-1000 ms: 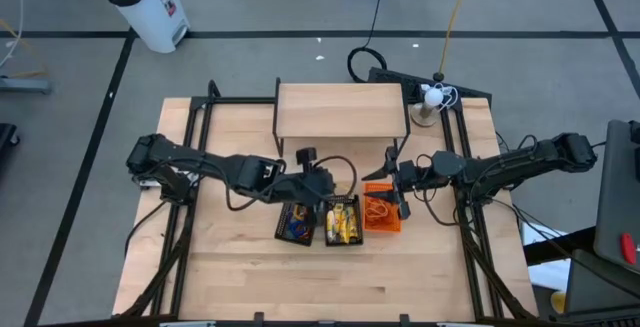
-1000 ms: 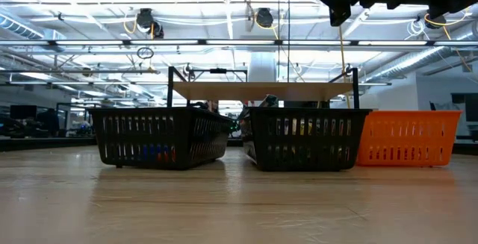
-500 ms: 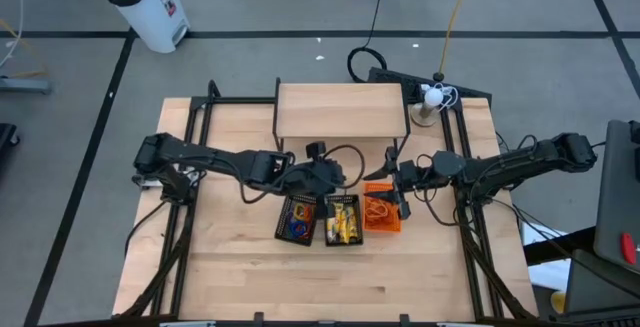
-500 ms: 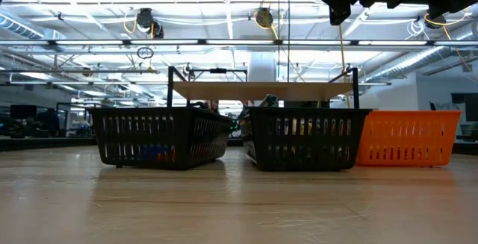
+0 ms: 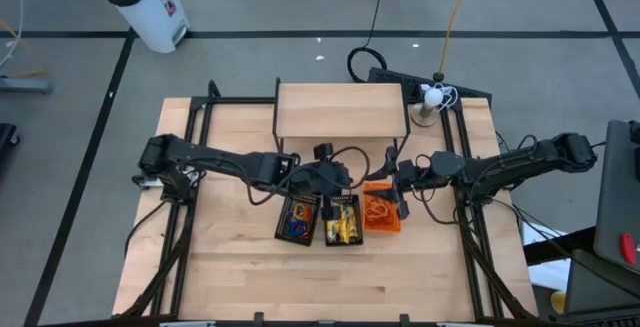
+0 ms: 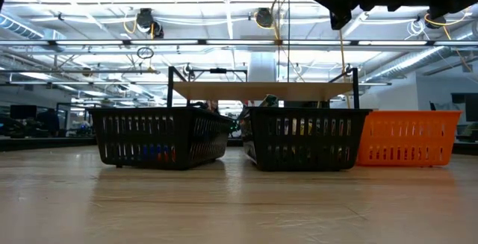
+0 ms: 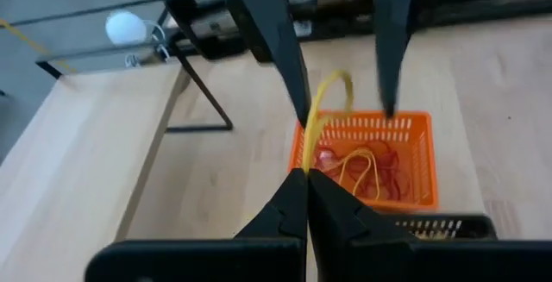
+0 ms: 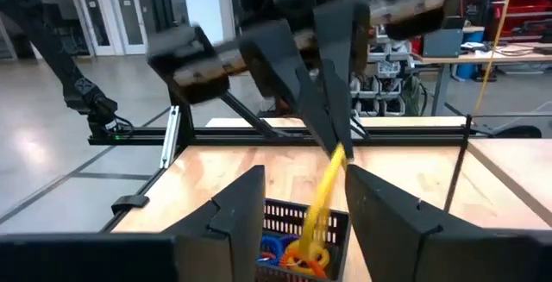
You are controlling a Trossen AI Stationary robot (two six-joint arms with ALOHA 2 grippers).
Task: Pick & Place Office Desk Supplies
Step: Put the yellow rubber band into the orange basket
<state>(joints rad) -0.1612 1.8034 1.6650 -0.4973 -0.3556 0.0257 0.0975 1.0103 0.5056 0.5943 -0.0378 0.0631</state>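
Rubber band (image 7: 326,101): a thin yellow loop, pinched at its lower end in my left gripper (image 7: 306,175) and arching up from the tips.
Where it is: in the air above the worktop (image 5: 240,267), just short of the orange basket (image 5: 381,213) and over the black middle basket (image 5: 342,220) beside it.
How it handles: I judge it nearly weightless, soft and stretchy; it flops and could snag or spring off, so a pinch on a single strand near the tips suits it best.
Left fingers: pressed together on the strand, no gap showing between them.
Right gripper (image 8: 304,197): waiting just past the orange basket's far side, fingers part-open with the yellow loop between them.
Orange basket contents: more yellow and red loops (image 7: 366,166) lie tangled on its floor.
Far black basket (image 5: 296,221): blue and orange loops inside, on the other side of the middle basket from the orange one.
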